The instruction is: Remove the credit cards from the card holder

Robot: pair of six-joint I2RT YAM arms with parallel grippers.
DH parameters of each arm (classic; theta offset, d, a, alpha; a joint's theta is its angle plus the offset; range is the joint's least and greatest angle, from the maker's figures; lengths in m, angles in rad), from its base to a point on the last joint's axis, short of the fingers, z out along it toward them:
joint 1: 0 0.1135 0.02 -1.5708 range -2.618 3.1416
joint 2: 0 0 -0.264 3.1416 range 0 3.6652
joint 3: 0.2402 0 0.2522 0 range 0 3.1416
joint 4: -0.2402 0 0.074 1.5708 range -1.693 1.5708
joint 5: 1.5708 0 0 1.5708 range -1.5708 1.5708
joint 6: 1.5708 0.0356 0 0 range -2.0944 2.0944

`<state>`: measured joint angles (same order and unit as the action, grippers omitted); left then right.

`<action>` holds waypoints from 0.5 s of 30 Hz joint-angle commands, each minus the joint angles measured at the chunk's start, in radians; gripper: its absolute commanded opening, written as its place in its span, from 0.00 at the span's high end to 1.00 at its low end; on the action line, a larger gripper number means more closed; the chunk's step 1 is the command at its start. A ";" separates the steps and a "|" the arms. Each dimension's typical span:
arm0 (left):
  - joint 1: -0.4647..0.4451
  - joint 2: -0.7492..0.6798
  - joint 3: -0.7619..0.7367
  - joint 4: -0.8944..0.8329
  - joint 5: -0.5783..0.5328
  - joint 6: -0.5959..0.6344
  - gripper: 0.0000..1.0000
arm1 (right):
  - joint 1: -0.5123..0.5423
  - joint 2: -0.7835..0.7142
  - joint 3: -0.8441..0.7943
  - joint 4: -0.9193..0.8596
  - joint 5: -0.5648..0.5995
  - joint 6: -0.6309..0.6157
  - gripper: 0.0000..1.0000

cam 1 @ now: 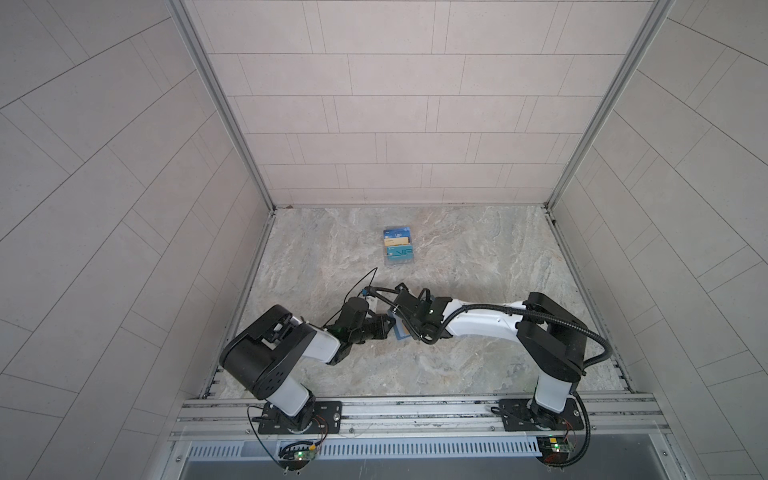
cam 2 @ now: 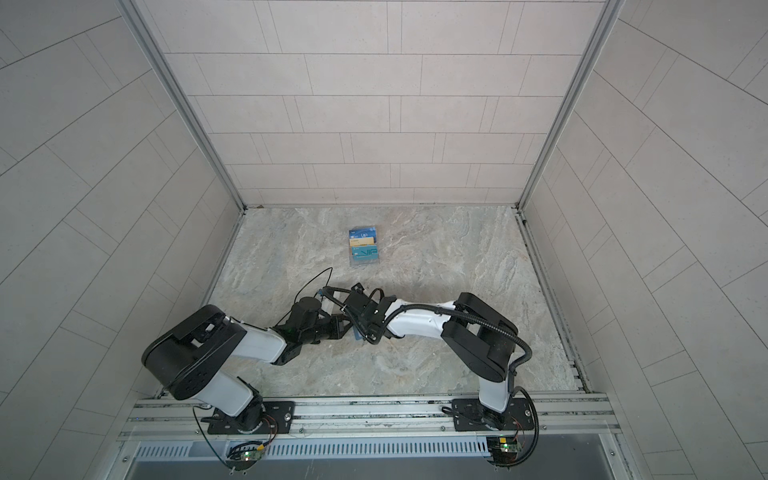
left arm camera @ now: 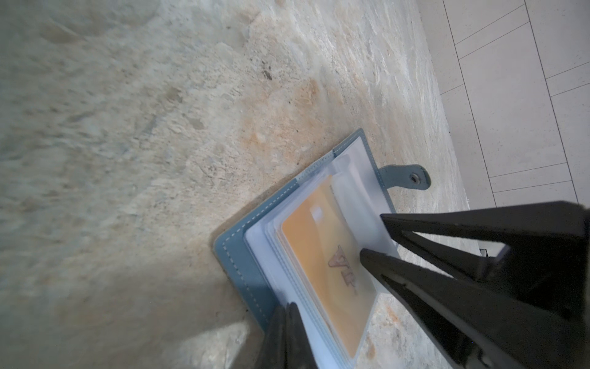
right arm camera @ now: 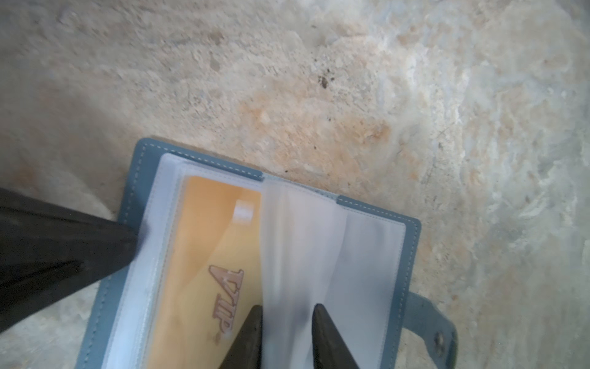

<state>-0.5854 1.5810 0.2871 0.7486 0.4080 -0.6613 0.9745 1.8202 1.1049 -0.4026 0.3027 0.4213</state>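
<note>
The teal-blue card holder (left arm camera: pixel 236 255) (right arm camera: pixel 412 255) lies open on the marble table, mostly hidden under both wrists in both top views (cam 1: pixel 401 331) (cam 2: pixel 356 335). A gold-yellow credit card (left arm camera: pixel 319 255) (right arm camera: pixel 207 239) printed "VIP" sits inside a clear sleeve. No other card shows in the holder. My left gripper (left arm camera: pixel 289 306) (right arm camera: pixel 134 236) is shut, its tips pressing on the sleeves' edge by the cover. My right gripper (right arm camera: pixel 287 311) (left arm camera: pixel 372 234) is partly open over a raised clear sleeve (right arm camera: pixel 293 242) beside the gold card.
A clear tiered stand (cam 1: pixel 398 245) (cam 2: pixel 364 245) with several cards stands farther back on the table. The holder's snap tab (left arm camera: pixel 412 177) (right arm camera: pixel 437 335) sticks out flat on the marble. Tiled walls enclose three sides, and a metal rail (cam 1: pixel 415 409) runs along the front.
</note>
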 commanded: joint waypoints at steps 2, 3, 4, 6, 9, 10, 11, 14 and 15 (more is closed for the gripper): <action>-0.004 0.026 0.001 -0.063 -0.011 0.011 0.97 | -0.022 -0.037 0.010 -0.051 0.056 -0.002 0.70; -0.004 0.026 0.001 -0.063 -0.011 0.011 0.97 | -0.028 -0.040 0.007 -0.054 0.056 0.000 0.70; -0.004 0.026 0.001 -0.063 -0.008 0.011 0.97 | -0.035 -0.043 0.003 -0.054 0.056 0.000 0.70; -0.004 0.026 0.001 -0.064 -0.009 0.014 0.97 | -0.050 -0.052 -0.004 -0.054 0.054 -0.001 0.70; -0.004 0.025 0.000 -0.065 -0.009 0.014 0.97 | -0.069 -0.069 -0.020 -0.054 0.046 -0.003 0.70; -0.004 0.025 0.000 -0.064 -0.008 0.015 0.97 | -0.074 -0.072 -0.023 -0.058 0.045 -0.006 0.70; -0.004 0.026 0.000 -0.066 -0.008 0.016 0.97 | -0.082 -0.077 -0.027 -0.065 0.047 -0.008 0.70; -0.004 0.021 0.000 -0.070 -0.008 0.021 0.97 | -0.107 -0.094 -0.040 -0.083 0.053 -0.012 0.70; -0.004 0.019 0.000 -0.072 -0.008 0.022 0.97 | -0.118 -0.103 -0.048 -0.089 0.052 -0.012 0.70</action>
<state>-0.5854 1.5822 0.2878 0.7498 0.4107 -0.6571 0.8768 1.7607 1.0798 -0.4435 0.3241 0.4133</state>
